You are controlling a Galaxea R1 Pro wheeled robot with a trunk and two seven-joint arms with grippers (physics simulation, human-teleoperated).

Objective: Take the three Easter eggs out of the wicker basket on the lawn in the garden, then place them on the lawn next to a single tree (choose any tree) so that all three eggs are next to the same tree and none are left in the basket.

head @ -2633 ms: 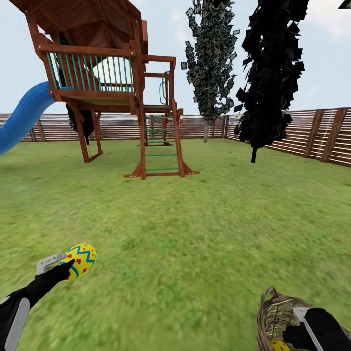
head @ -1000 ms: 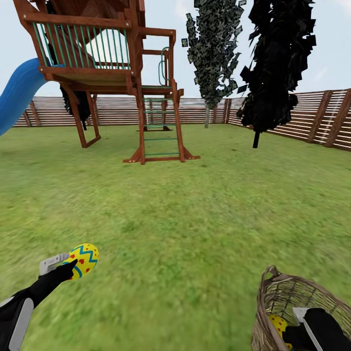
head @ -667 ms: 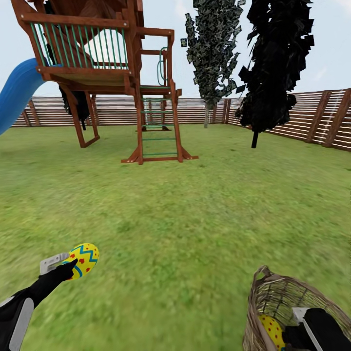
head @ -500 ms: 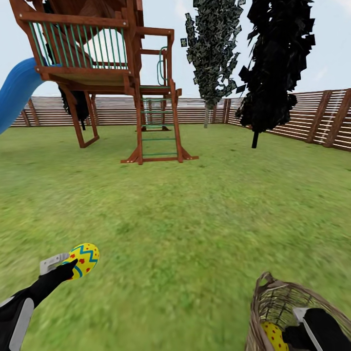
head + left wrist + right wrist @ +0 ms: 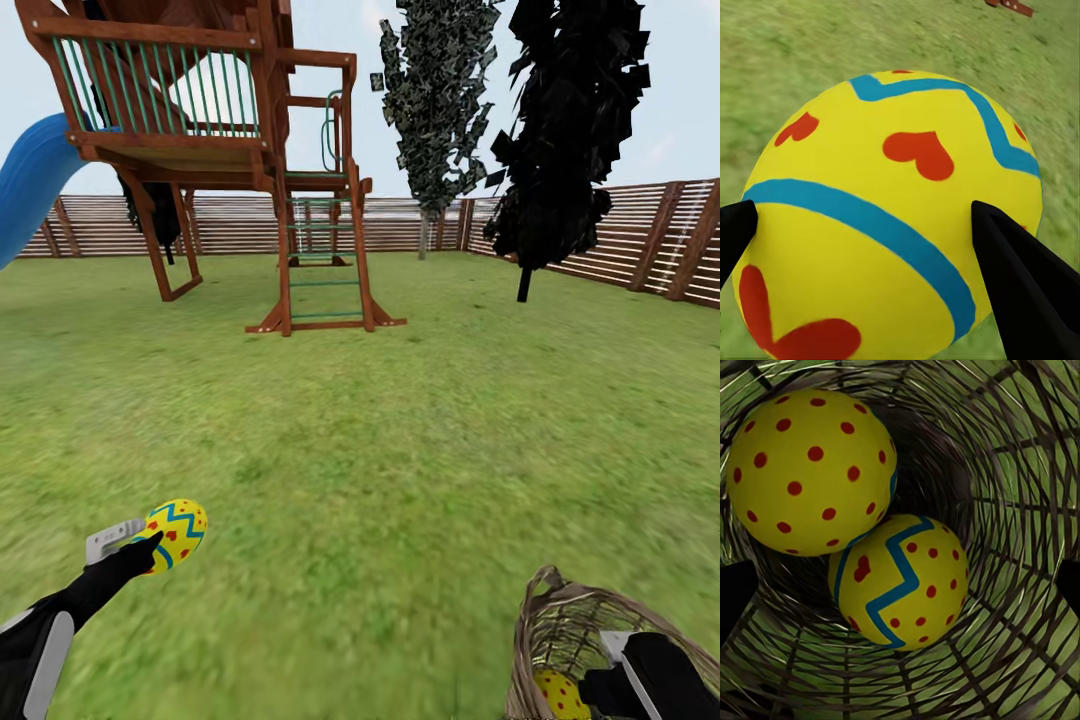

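On your left, the left gripper (image 5: 150,541) is clamped on one egg (image 5: 176,533), held clear of the lawn (image 5: 400,450). In the left wrist view the egg (image 5: 892,217) fills the space between both black fingers (image 5: 1024,281), its long axis pointing roughly forward, away from you.

Ahead in the middle stands the wooden playset (image 5: 200,150), and beyond it, near the fence (image 5: 620,245), a grey-leaved tree (image 5: 435,100) with its pale trunk at the corner. Just right of that is the dark cypress (image 5: 565,130), which is also a fitting target. No thick-trunked leafy tree is in sight, but any tree will do, so I'd say you need not search for one.

At the far right, low and close, the basket (image 5: 560,625) hangs on the right gripper (image 5: 640,680). Its jaws stand apart, with the black tips showing at the side edges of the right wrist view. The right wrist view looks down into the basket (image 5: 1020,450), where two eggs touch: a dotted one (image 5: 810,472) and a zigzag one (image 5: 900,581).

So the relation that matters: the held egg is on your left arm, the other two ride at your right, and any tree is well ahead. The left arm should be the one to set down first.
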